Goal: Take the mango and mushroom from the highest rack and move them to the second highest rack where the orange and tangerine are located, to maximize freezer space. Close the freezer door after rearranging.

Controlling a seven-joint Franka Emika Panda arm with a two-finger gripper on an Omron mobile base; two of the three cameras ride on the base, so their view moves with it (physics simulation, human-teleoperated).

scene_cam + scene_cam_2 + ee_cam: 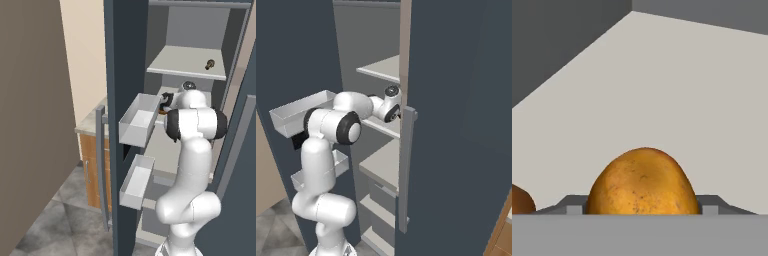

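One mango (643, 182) sitting dead ahead of the gripper (643, 210).
Fingers are flanking it at frame bottom; clenched or not, I cannot tell.

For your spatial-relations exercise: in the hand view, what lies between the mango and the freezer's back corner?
Nothing: in the hand view, bare pale shelf runs from the mango to the back corner.
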